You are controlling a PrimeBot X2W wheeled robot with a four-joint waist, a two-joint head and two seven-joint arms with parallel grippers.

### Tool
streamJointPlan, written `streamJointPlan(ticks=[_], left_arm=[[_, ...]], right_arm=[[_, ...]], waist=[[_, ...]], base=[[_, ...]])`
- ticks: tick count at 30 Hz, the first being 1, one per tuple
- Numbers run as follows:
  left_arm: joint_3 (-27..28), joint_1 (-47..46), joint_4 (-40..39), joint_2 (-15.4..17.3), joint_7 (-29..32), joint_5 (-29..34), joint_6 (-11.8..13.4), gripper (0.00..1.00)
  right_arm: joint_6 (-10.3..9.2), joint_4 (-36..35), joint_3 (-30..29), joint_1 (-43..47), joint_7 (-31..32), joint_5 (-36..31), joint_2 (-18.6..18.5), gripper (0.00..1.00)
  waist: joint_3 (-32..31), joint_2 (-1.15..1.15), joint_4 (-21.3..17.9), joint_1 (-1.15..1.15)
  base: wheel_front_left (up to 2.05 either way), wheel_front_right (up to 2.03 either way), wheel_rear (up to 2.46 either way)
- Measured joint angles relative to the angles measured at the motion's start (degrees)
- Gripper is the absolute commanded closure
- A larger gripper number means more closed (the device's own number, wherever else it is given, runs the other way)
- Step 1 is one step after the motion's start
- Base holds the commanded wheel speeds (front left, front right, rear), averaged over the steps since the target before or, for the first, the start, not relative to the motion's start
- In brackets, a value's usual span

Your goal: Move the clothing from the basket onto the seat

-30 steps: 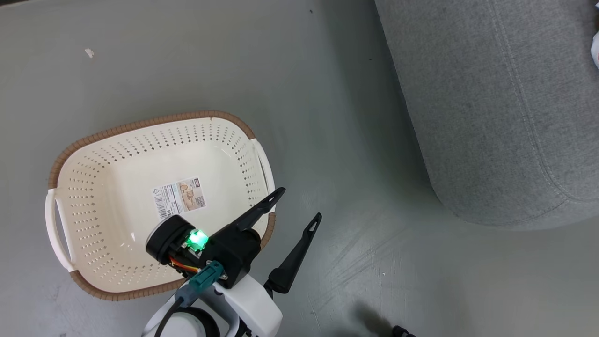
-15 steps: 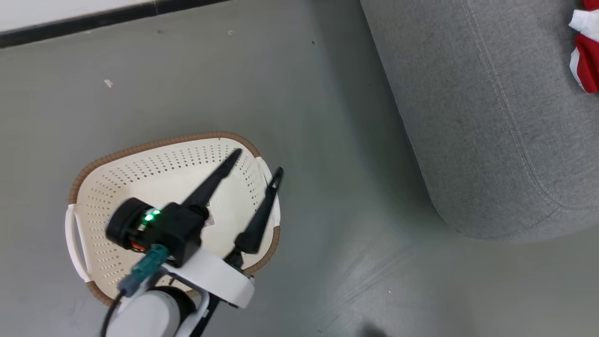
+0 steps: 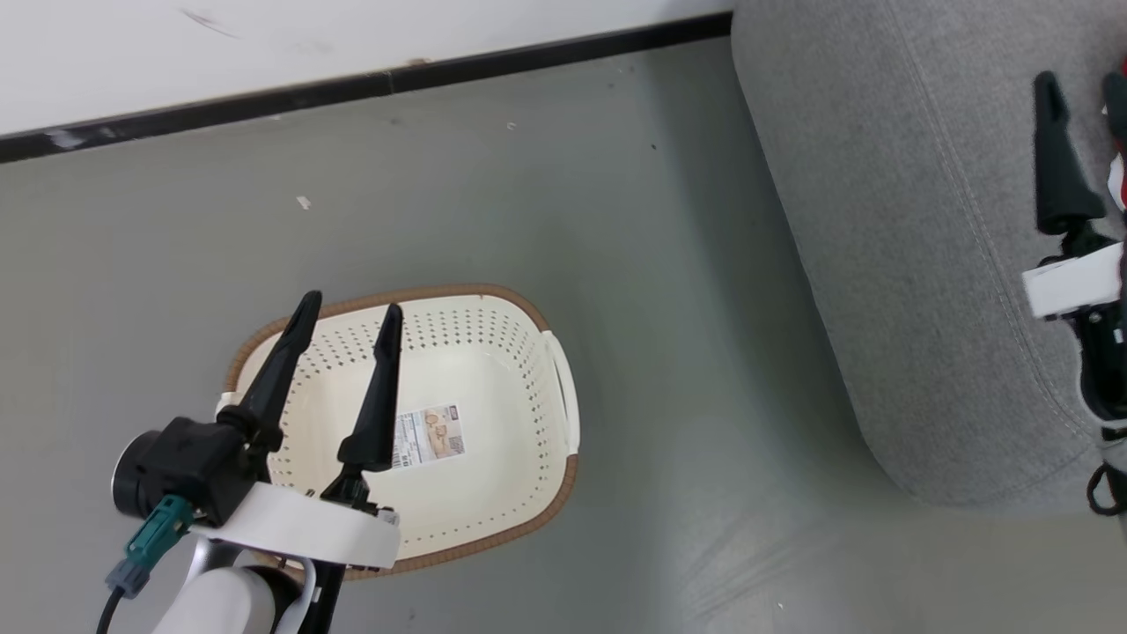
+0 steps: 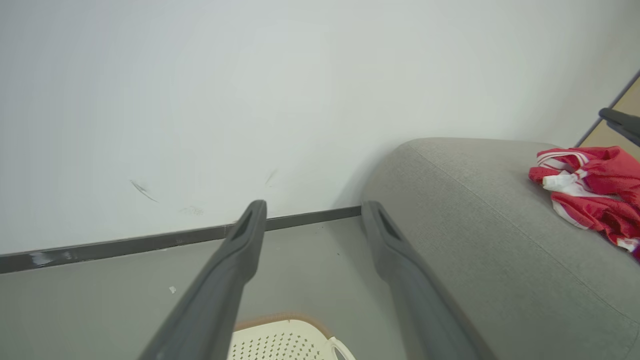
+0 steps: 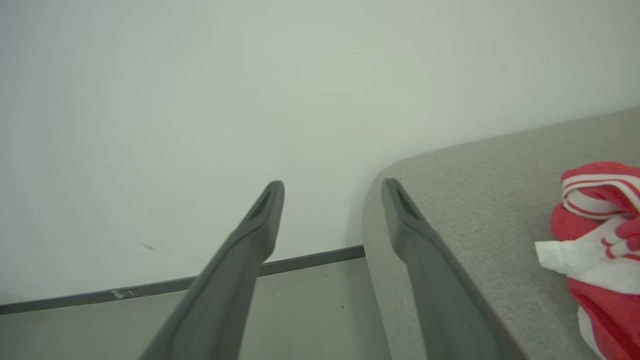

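The cream perforated basket with a brown rim stands on the floor, holding nothing but a paper label; its far rim also shows in the left wrist view. My left gripper hovers open over the basket's left part, fingers spread with nothing between them. The red clothing with white trim lies crumpled on the grey seat. My right gripper is open above the seat at the right edge, beside the clothing, and holds nothing.
A white wall with a dark baseboard runs behind the basket and meets the seat's end. Grey floor separates the basket from the seat. A small pale scrap lies on the floor.
The head camera has tilted up, bringing the wall into view. My left gripper swung from the basket's right rim to over its left part. My right gripper came into view above the seat.
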Motion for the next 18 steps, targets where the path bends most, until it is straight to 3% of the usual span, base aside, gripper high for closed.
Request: streamJointPlan(ticks=[10, 18], left_arm=[[4.19, 4.16, 4.42, -0.48, -5.05, -3.57, 0.38, 0.00], [5.82, 6.60, 7.77, -0.69, -5.81, -5.26, 0.29, 0.00]], right_arm=[[0.00, -2.03, 8.08, 5.09, -0.59, -3.31, 0.29, 0.00], [0.00, -0.91, 9.88, 10.45, -0.78, -6.28, 1.11, 0.00]], waist=[[-5.01, 0.00, 4.35, 0.00], [-9.34, 0.00, 7.62, 0.00]], base=[[0.00, 0.00, 0.00], [0.00, 0.00, 0.00]])
